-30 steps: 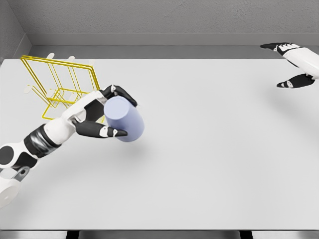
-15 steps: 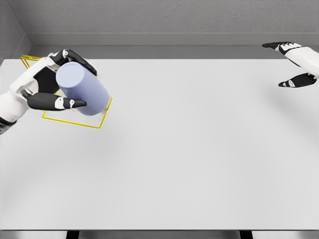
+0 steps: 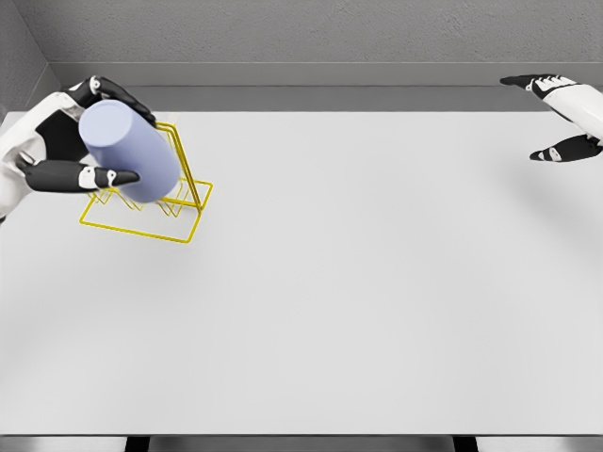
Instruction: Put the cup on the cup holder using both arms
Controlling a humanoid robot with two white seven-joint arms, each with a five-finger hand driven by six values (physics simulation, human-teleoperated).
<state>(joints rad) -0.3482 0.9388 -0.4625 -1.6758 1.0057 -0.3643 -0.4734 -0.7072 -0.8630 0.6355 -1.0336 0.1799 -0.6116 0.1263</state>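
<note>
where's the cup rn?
Head view, far left: the lavender cup is tilted in the left hand, in front of the yellow wire cup holder near the table's back-left corner.

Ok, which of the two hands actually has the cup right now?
The left hand, at the table's far-left: its fingers wrap the lavender cup above the yellow wire cup holder. The right hand, far right, is open and empty.

No text, label, brand, number or sign can be read anywhere in the head view. The lavender cup [image 3: 130, 151] has a plain, unmarked side and bottom, and the yellow wire cup holder [image 3: 179, 193] behind it carries no tag. The white table [image 3: 377, 282] around the cup holder shows no printing either.
</note>
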